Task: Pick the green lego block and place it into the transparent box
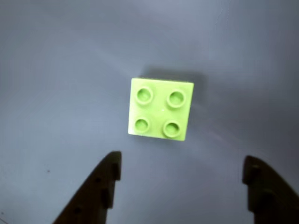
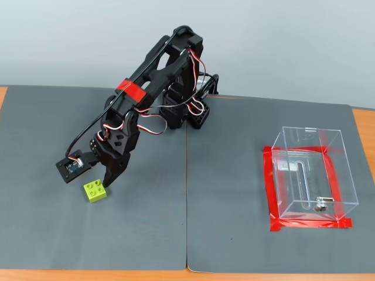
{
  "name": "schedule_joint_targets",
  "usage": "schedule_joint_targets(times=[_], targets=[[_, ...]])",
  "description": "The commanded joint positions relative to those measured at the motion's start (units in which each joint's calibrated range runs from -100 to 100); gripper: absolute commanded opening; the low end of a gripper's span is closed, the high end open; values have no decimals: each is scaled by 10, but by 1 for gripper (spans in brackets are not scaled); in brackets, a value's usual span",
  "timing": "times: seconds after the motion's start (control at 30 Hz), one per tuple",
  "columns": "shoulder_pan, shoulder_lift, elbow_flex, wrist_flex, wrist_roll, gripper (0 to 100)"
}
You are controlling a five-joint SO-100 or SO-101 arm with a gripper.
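The green lego block (image 1: 161, 108) lies studs-up on the grey mat, and in the wrist view it sits centred just beyond my fingertips. In the fixed view the block (image 2: 95, 191) is at the left of the mat. My gripper (image 2: 98, 175) hangs just above it, pointing down, and does not touch it. In the wrist view my gripper (image 1: 182, 161) is open wide, with one dark finger at each lower corner and nothing between them. The transparent box (image 2: 281, 175) stands empty at the right of the fixed view, far from the gripper.
Red tape (image 2: 310, 224) marks a rectangle around the box's base. Two grey mats (image 2: 234, 234) meet at a seam down the middle. The orange table edge (image 2: 363, 129) shows at the right and along the front. The arm's base (image 2: 187, 111) stands at the back centre.
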Motion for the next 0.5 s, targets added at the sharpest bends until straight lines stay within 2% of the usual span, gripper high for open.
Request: schedule_joint_targets(times=[0.0,0.47], targets=[[-5,13,-38,-7,1,31],[-8,115,-122,-7,1,31]])
